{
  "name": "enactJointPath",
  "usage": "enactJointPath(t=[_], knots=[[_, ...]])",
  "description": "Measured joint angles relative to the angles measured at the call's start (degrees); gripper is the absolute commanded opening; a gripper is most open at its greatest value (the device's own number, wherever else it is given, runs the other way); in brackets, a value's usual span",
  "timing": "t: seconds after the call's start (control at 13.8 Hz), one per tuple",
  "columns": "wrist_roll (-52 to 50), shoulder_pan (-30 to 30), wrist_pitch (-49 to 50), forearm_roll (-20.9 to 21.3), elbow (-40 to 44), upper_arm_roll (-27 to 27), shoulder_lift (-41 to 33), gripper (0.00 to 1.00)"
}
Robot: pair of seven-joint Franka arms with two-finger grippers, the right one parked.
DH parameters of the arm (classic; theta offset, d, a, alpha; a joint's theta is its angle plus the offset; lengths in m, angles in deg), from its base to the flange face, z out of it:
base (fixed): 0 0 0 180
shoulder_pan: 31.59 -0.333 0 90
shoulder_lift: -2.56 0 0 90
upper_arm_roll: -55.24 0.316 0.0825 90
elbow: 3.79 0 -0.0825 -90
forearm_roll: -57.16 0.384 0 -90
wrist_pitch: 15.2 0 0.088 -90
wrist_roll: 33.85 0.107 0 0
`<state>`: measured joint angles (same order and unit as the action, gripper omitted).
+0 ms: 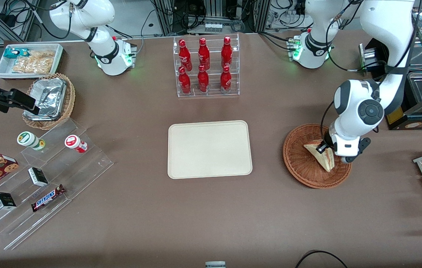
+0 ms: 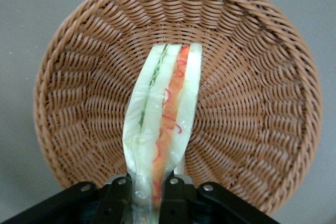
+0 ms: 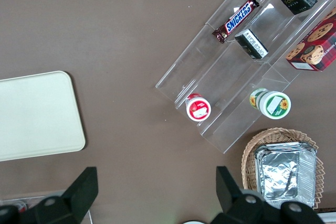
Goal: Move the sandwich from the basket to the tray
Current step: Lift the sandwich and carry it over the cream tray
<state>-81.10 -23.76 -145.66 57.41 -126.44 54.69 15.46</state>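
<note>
The gripper point(image 1: 326, 149) is down inside the basket point(image 1: 300, 167), its two black fingers point(image 2: 118, 192) pinched on the corner of the sandwich point(image 1: 322, 155), one on each bread face. In the wrist view the sandwich point(image 2: 165, 114) runs straight out from between the fingers, edge-on, so that its layers show: pale bread outside, a green strip along one seam and orange-red filling with red curls along the other, all under a clear wrap. The wedge stands on its edge rather than lying flat, and whether its underside touches the weave cannot be told. Around it the basket point(image 2: 252, 77) spreads as a round reddish-brown wicker bowl, the sandwich reaching from the rim nearest the gripper to about the middle. From the front camera the wedge slants from beneath the gripper toward the camera, wholly within the basket's rim. Outward from the gripper, toward the parked arm's end of the table, the tray point(image 1: 209, 149) lies flat on the brown table point(image 1: 211, 216), well apart from the basket, with nothing on it. Farther from the front camera than the tray stands a clear rack of red bottles point(image 1: 205, 67). Farthest from the gripper, at the parked arm's end, are a clear stepped display point(image 1: 43, 178) with a Snickers bar point(image 1: 48, 197) and small pots, a tan basket of foil trays point(image 1: 49, 100), and a white bin of snack bags point(image 1: 30, 61).
</note>
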Motion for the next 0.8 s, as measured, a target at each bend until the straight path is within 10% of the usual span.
enactJointPath(t=[0.8], knots=[[5.13, 22.01, 9.90, 0.86, 10.70, -0.68, 2.98, 0.09]])
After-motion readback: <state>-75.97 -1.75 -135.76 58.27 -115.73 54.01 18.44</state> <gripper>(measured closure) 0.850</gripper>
